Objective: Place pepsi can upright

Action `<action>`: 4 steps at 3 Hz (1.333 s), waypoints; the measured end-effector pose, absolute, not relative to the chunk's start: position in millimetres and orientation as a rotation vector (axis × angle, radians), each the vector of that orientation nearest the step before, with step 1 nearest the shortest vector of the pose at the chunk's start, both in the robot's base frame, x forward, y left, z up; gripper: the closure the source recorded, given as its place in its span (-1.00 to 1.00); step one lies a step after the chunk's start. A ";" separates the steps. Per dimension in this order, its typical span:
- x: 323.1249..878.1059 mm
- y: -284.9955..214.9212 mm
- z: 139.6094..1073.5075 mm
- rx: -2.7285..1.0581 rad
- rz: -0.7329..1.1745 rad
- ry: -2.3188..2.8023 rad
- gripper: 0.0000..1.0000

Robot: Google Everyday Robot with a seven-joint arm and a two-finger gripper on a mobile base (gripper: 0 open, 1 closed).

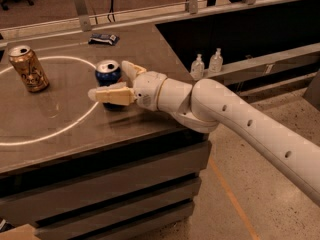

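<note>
The pepsi can (107, 73), blue with a silver top, stands upright on the brown table (65, 134), on the right side of a white circle line. My gripper (108, 80) reaches in from the right at can height. Its jaws stand open around the can. One cream finger (111, 95) crosses in front of the can's lower body, and the other finger (130, 68) lies behind it at the right. The white arm (240, 124) stretches off to the lower right.
A gold-brown can (29, 69) stands upright at the left inside the circle. A flat dark blue packet (104, 38) lies at the table's far edge. Two small clear bottles (207, 64) stand on a ledge beyond the table's right edge. A railing runs behind.
</note>
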State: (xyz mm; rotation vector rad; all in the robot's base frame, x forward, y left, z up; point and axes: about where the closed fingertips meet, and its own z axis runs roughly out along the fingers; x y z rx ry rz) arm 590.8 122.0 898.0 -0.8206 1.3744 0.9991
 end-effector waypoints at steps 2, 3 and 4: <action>571.2 106.1 905.6 -0.859 1.004 1.427 -1.00; 562.0 89.8 909.5 -0.875 0.973 1.471 -1.00; 559.0 85.3 911.0 -0.881 0.964 1.484 -1.00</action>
